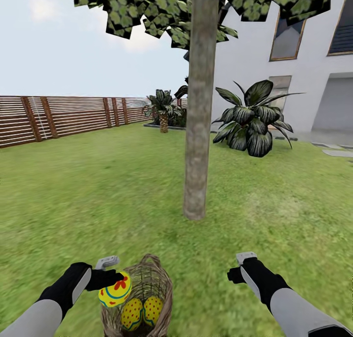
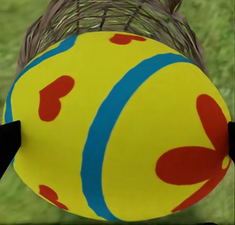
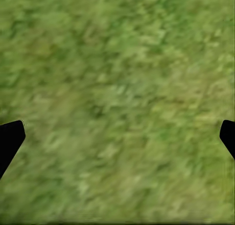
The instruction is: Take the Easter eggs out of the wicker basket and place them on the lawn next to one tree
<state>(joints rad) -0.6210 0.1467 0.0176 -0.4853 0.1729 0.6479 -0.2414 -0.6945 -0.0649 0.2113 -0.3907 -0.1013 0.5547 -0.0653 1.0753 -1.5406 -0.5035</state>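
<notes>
Right up close, one yellow Easter egg (image 2: 117, 132) with a blue stripe and red marks sits between the two dark fingertips (image 2: 9, 141) of the left pincer (image 1: 112, 280). The pincer is closed on the egg, one tip touching each side. From the head view, this egg is held up at the rim of the wicker basket (image 1: 157, 278), on the basket's left side.

Two more eggs (image 1: 142, 311) lie down inside the basket, side by side. The basket stands on the lawn (image 1: 88, 195), just in front of the robot.

Over on the other side, the right pincer (image 1: 237, 269) holds nothing. Its wrist view shows its tips spread wide, with only grass between them.

A tall tree (image 1: 198, 131) stands a little way ahead on the grass, with no eggs at its foot that I can see.

So I think the job has just begun. One egg is coming out, two wait in the basket, and all three must go by that tree.

No words, labels or brand names can be seen anywhere.
</notes>
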